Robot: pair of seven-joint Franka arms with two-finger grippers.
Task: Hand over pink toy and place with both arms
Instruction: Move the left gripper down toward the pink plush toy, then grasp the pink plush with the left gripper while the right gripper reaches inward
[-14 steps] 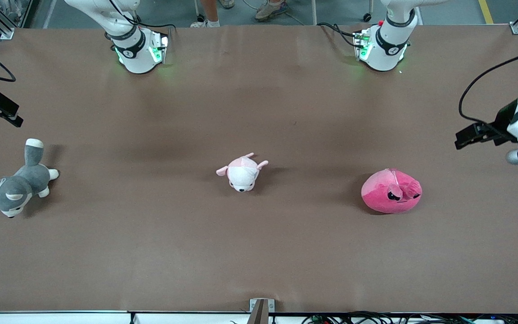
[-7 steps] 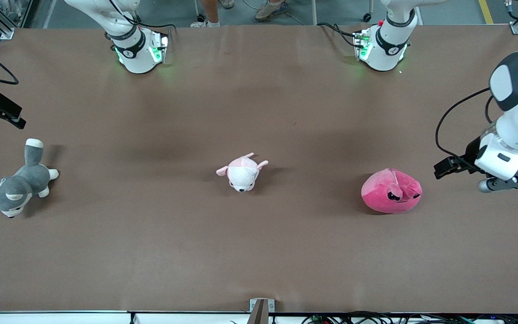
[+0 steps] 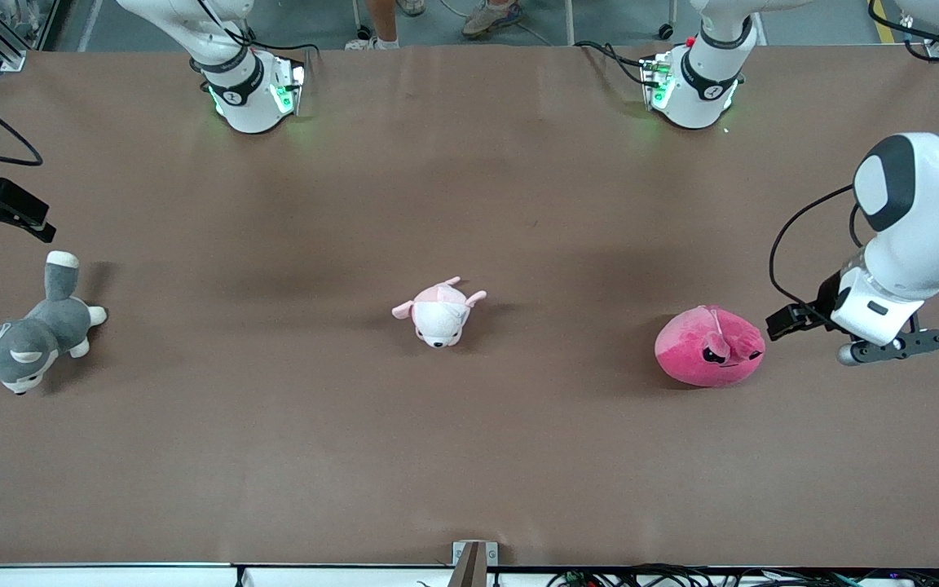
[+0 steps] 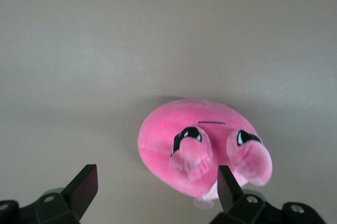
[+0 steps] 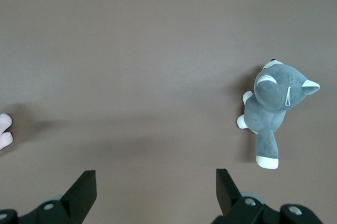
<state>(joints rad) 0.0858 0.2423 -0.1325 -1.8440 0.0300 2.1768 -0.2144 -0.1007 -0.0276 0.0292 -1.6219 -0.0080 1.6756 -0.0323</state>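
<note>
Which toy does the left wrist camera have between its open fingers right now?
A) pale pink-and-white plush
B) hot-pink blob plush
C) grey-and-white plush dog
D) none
B: the left wrist view shows the pink toy lying on the table, framed by the open left gripper, not yet gripped.

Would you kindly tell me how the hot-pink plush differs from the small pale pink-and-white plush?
The hot-pink plush is bigger and blob-shaped; the pale pink-and-white plush is smaller, with ears sticking out. The first lies toward the left arm's end beside the open left gripper, the second mid-table. Both rest on the table.
</note>
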